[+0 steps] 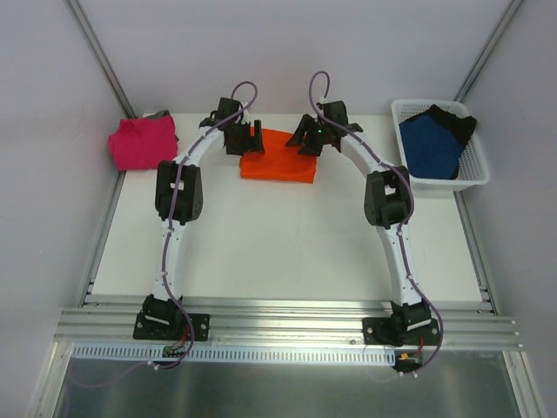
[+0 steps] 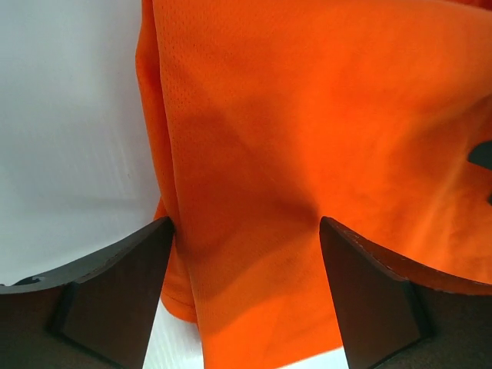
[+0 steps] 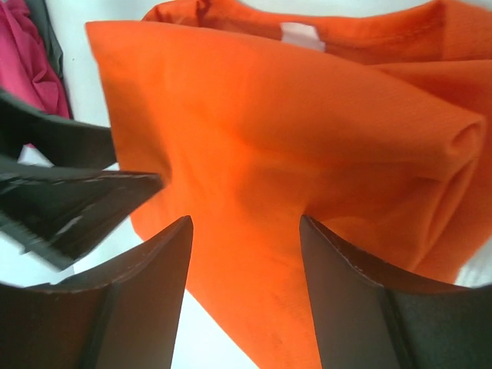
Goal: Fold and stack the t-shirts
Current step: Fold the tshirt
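Note:
The orange t-shirt (image 1: 278, 167) lies folded at the back middle of the table. Both grippers are down on its far edge. My left gripper (image 1: 244, 139) stands over its left end, open, its fingers apart with orange cloth (image 2: 307, 115) between them, and one tip is at the folded edge. My right gripper (image 1: 312, 139) is at the right end, also open, its tips resting against the orange cloth (image 3: 307, 115). The magenta t-shirt (image 1: 142, 144) lies folded at the back left. A dark blue t-shirt (image 1: 431, 144) and a black t-shirt (image 1: 459, 122) lie in the basket.
A white mesh basket (image 1: 474, 170) stands at the back right of the table. The left gripper's fingers (image 3: 77, 192) show in the right wrist view, with the magenta shirt (image 3: 31, 61) behind them. Grey walls close in the back and sides.

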